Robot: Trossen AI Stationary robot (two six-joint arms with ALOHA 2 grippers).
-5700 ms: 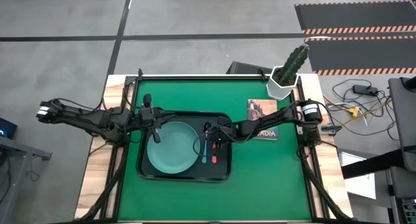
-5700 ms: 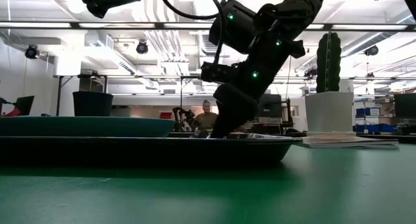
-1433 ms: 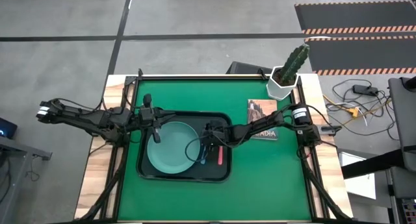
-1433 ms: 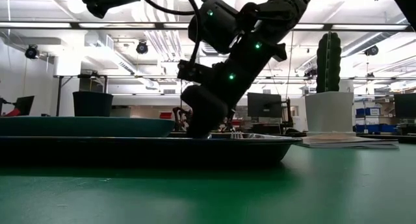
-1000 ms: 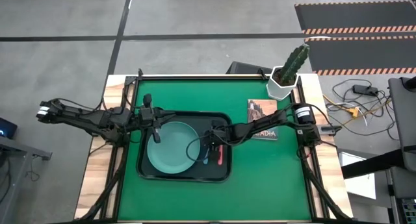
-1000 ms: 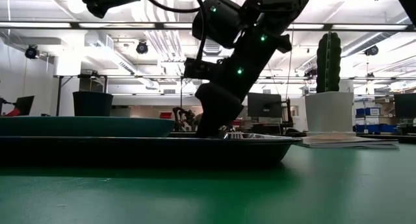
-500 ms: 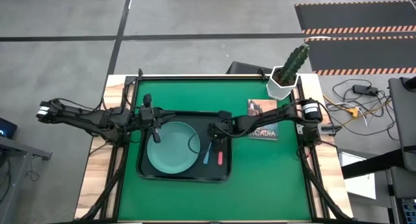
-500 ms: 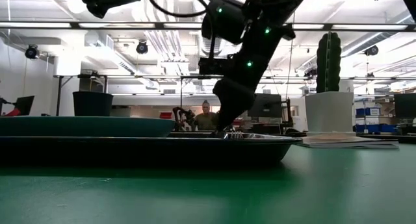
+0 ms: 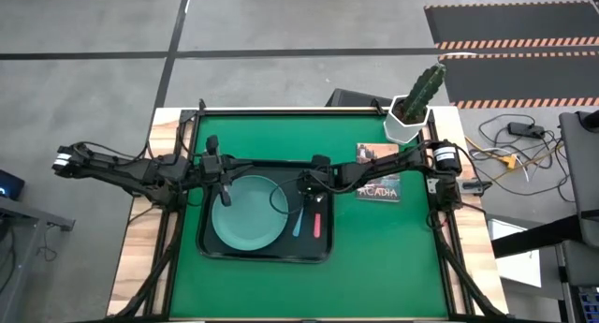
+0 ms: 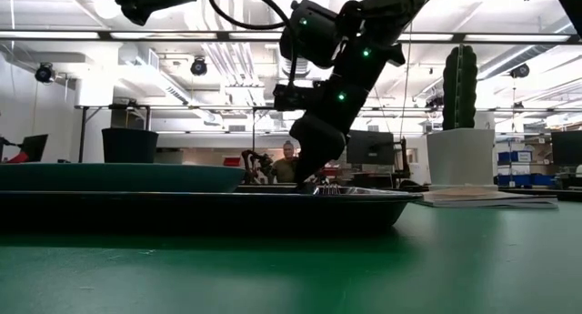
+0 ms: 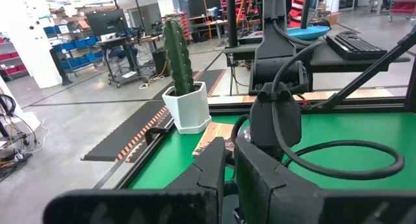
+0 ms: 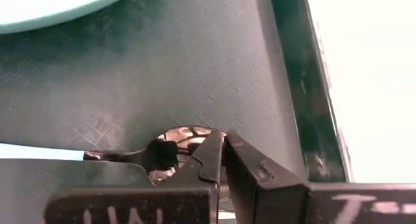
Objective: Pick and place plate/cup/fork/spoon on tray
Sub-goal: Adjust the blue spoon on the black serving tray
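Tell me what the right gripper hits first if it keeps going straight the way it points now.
Most likely the spoon: the right gripper, fingers shut, points down at the spoon's metal bowl lying on the tray. If it misses the spoon, the tray floor comes next. Depth is hard to judge.

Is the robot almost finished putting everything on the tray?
Nearly. The plate, spoon and fork lie on the tray. The right pincer hovers shut over the cutlery's metal ends; the left pincer waits above the plate. Left: the cup, not seen on the tray or table.
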